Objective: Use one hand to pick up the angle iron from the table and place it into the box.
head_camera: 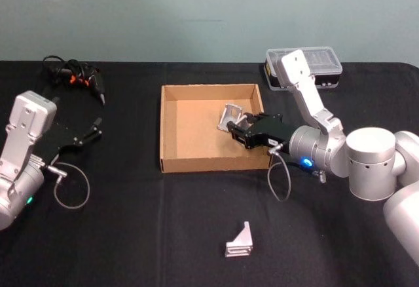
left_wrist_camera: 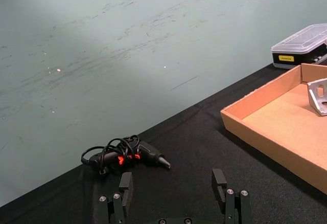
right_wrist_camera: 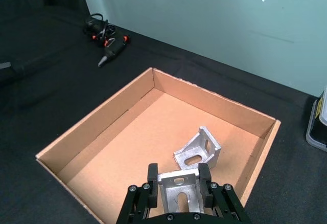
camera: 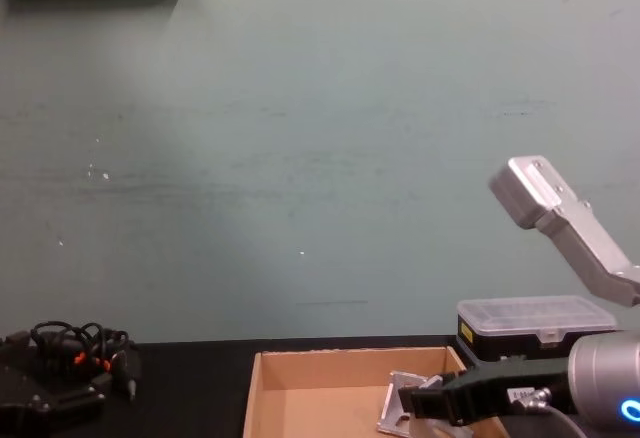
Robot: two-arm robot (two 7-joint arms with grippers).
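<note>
My right gripper (right_wrist_camera: 178, 175) is shut on a silver angle iron (right_wrist_camera: 177, 191), held above the right part of the tan box (right_wrist_camera: 92, 132). A second angle iron (right_wrist_camera: 198, 150) lies on the box floor just beyond the fingertips. From the head, the right gripper (head_camera: 237, 132) reaches in over the box's (head_camera: 162, 130) right wall, with an angle iron (head_camera: 231, 116) showing at its tips. Another angle iron (head_camera: 239, 241) stands on the black table (head_camera: 131, 234) in front of the box. My left gripper (head_camera: 91, 132) is open and parked at the far left.
A clear-lidded plastic case (head_camera: 304, 64) sits behind the box at the right. A black tool with orange marks and a coiled cable (head_camera: 75, 76) lies at the back left. The right arm's elbow (head_camera: 370, 162) hangs over the table right of the box.
</note>
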